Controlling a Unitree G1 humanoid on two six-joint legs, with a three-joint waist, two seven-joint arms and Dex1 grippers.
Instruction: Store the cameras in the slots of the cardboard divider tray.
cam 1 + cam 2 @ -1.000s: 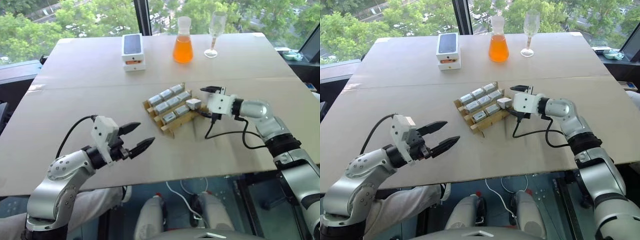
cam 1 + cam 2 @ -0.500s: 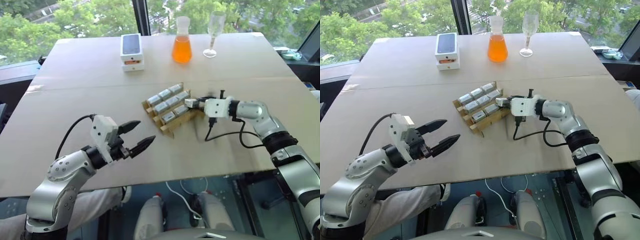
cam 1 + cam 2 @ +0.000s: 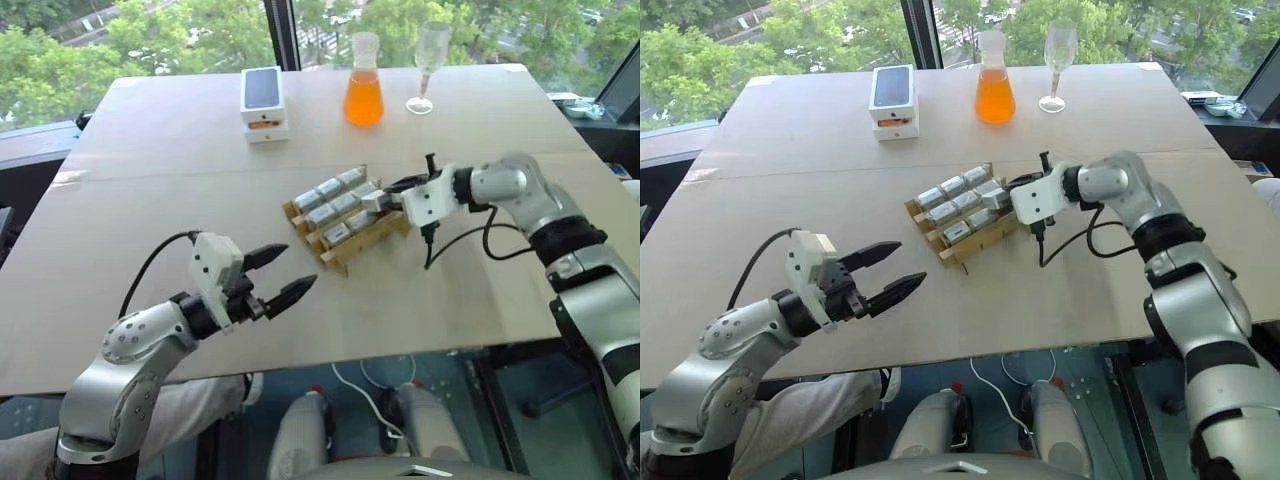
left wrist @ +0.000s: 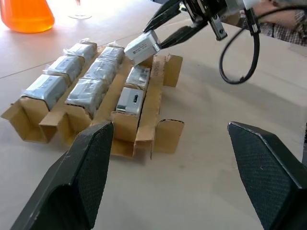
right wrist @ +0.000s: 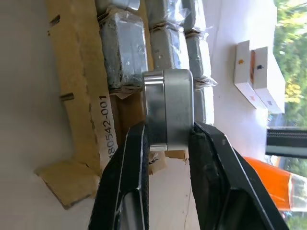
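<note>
Camera clamped between right fingers, held over the cardboard divider tray.

Gripped just above the tray's near-right slots, tilted, clear of the cardboard. Other cameras seated in rows in the tray, mid-table. Left fingers spread apart, holding nothing, well apart from the tray.

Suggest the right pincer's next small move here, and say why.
Probably lower the held camera into the open slot at the near-right end of the cardboard divider tray. The right pincer is shut on that camera and holds it tilted just above the tray, whose other rows already look filled. The left pincer hangs open, away from the tray.
</note>
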